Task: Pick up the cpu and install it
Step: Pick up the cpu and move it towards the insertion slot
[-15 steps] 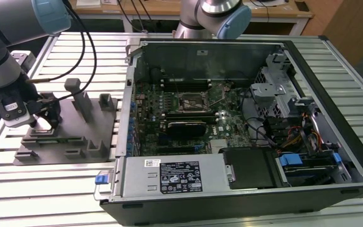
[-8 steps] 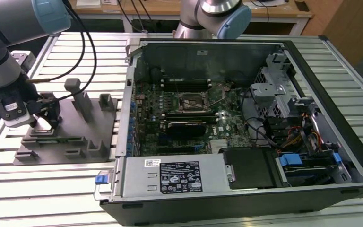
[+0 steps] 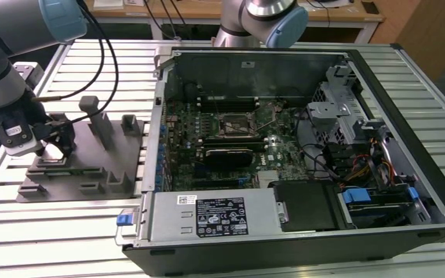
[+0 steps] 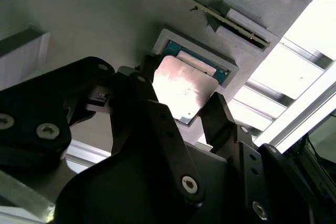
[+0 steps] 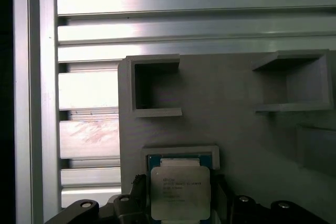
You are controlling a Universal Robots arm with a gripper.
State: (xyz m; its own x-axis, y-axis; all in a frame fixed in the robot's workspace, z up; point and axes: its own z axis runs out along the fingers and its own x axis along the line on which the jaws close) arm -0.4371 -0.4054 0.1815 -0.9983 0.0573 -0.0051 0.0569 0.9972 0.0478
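Observation:
The cpu (image 5: 180, 192), a small square chip with a shiny silver top, lies flat in a shallow pocket of the grey holder block (image 3: 83, 168) at the exterior view's left. In the second wrist view the cpu (image 4: 184, 88) reflects light between two black fingers (image 4: 223, 121). My gripper (image 3: 55, 152) is down over that pocket with one finger on each side of the chip, close to its edges, and the jaws look slightly wider than the chip. The metal-framed socket (image 3: 233, 123) sits in the middle of the motherboard inside the open computer case.
The open computer case (image 3: 408, 145) fills the exterior view's right, with a power supply (image 3: 215, 217), drive cage and cables inside. Upright posts (image 3: 92, 116) rise from the holder block beside my gripper. Slatted aluminium table (image 3: 53, 237) surrounds everything.

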